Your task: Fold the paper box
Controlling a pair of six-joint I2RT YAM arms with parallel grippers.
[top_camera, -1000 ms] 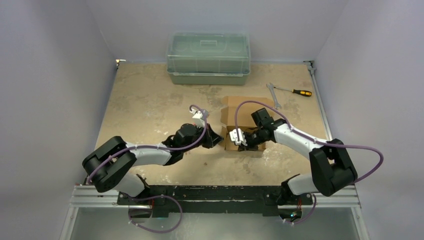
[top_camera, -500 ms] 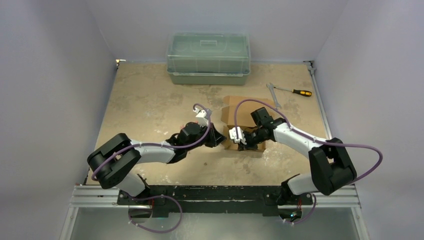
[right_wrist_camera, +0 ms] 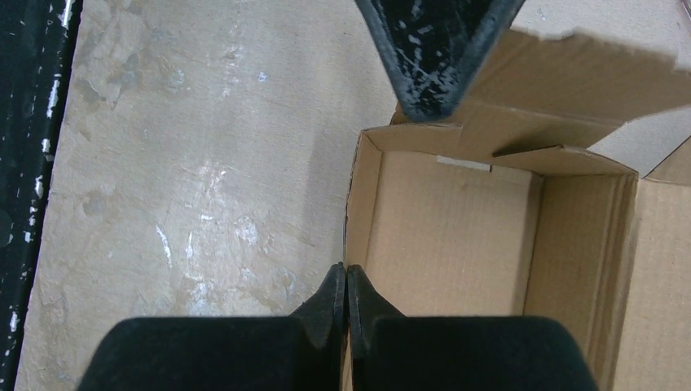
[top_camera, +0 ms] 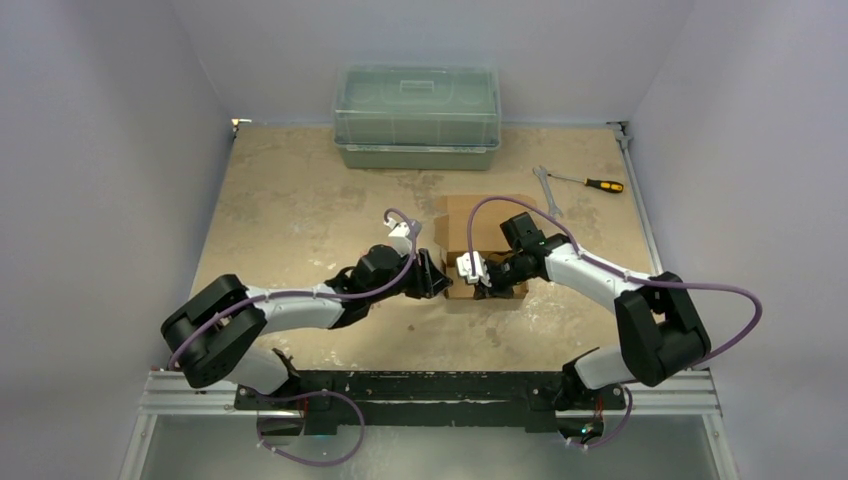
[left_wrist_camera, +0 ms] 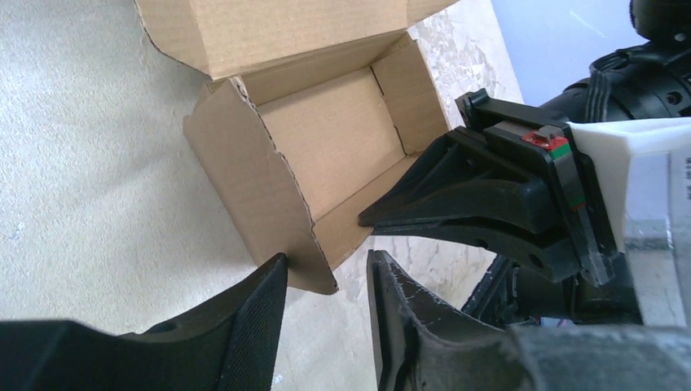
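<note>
Right jaws closed, pinching the top edge of a thin wall of the paper box (right_wrist_camera: 448,236), one finger inside and one outside. Left jaws open with a clear gap between the tips. A corner of the box's serrated end flap sits in that gap; can't tell if it touches. Both sets of jaws meet at the box end facing the bench's left edge, tips close together.

Box is brown cardboard, upright and open-topped with nothing inside, and its big flap is open on the far side. It sits on the bench (top_camera: 290,210) around the middle, slightly toward the right edge.

Left arm (top_camera: 300,305) and right arm (top_camera: 590,270) both reach in from the near edge.

Green bin (top_camera: 417,117) at middle of far edge. Wrench (top_camera: 546,190) and screwdriver (top_camera: 592,183) near far right corner.
</note>
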